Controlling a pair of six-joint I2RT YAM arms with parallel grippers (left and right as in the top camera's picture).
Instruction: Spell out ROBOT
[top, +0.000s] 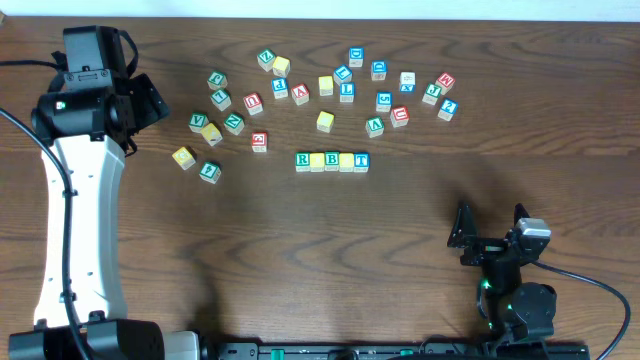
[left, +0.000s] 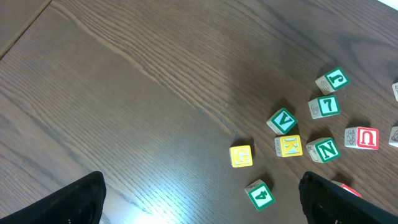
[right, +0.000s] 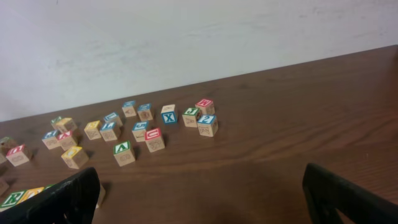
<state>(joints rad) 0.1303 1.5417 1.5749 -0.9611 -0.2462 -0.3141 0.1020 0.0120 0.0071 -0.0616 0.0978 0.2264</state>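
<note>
On the desk (top: 300, 260), both arms sat well apart from the work, the left end effector (left: 200, 193) and right end effector (top: 491, 215) each spread open and empty. The ROBOT row (top: 325, 161) lay mid-desk, nearer than the loose cubes (top: 345, 85), its R cube (top: 303, 160), B cube (top: 332, 160) and T cube (top: 361, 160) touching the yellow-topped cubes (top: 318, 161) between them. The word looked finished, so neither arm should brush that line.

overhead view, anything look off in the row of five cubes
The row is straight and tight, but only R, B and T read; the two yellow cubes between them show no clear O.
</note>
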